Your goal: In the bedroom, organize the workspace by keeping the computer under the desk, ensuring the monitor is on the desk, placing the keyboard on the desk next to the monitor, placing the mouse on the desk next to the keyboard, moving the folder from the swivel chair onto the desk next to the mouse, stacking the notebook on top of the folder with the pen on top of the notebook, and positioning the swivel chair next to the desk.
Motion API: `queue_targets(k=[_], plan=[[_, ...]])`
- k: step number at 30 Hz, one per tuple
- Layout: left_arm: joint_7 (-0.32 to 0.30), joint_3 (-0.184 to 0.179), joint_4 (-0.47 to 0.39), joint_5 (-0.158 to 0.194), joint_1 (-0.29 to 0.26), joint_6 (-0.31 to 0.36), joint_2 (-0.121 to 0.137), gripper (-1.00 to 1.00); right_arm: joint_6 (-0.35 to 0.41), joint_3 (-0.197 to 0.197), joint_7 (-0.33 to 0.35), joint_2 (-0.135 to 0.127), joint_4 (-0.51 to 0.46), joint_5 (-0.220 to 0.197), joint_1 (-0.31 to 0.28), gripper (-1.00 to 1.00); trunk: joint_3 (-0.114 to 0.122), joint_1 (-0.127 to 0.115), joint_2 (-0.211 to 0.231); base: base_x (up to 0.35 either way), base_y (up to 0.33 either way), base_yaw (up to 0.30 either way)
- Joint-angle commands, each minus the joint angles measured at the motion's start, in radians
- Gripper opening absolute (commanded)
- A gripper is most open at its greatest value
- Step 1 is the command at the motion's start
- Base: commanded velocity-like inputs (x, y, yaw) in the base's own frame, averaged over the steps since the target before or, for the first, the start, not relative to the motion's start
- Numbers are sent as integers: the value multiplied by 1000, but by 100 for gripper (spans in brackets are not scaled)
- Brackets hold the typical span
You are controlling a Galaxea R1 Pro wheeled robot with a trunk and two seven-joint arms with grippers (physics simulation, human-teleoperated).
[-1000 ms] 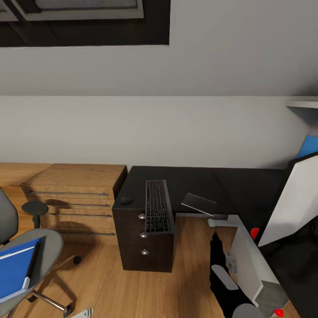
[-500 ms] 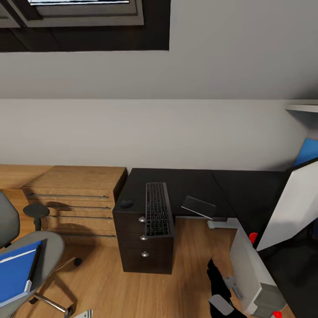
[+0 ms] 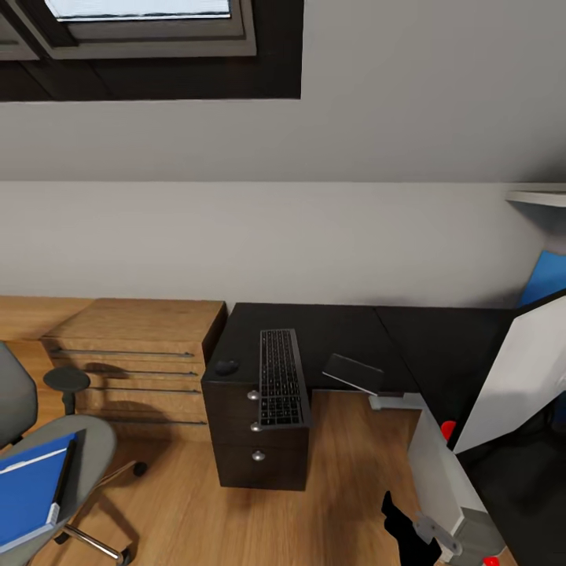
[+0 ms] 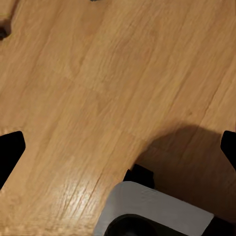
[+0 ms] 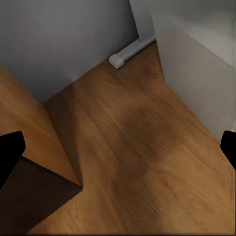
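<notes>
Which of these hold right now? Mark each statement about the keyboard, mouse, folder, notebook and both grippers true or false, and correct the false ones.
1. The keyboard lies on the black three-drawer cabinet. True.
2. The mouse sits on the floor. False: it sits on the cabinet top beside the keyboard.
3. The folder lies on the swivel chair seat. True.
4. The notebook is stacked on the folder. False: it lies at the desk edge.
5. The left gripper and right gripper hold nothing. True.
</notes>
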Motion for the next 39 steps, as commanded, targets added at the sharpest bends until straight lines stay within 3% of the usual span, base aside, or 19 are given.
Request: queue_targets(k=[1,10,13,15,20,21,29,39], plan=[[-2,-2,42,4,0,1,-2,100,-2,-2,10,5,4,-8,1,100,2,-4,7,0,0,0],[-9,-2,74,5,0,-4,-14,100,-5,1,13,32,1,6,37,100,30,-38,70,0,0,0],[-10,-2,77,5,0,-6,-22,100,-4,10,12,33,1,83,40,100,40,-50,91,0,0,0],[-10,-2,77,4,0,-6,-21,100,-3,12,11,36,3,169,42,100,46,-58,105,0,0,0],[-10,-2,77,3,0,-14,-18,100,1,13,10,37,3,240,46,100,62,-77,140,0,0,0],[-9,-1,77,4,0,-52,-18,100,1,13,11,37,2,264,48,100,65,-81,147,0,0,0],[-7,2,79,8,0,-166,-20,100,1,14,10,34,1,335,49,100,90,-111,203,-64,0,0],[-5,4,80,10,0,-169,-21,100,1,20,11,40,3,339,49,100,121,-150,273,-336,0,-69]])
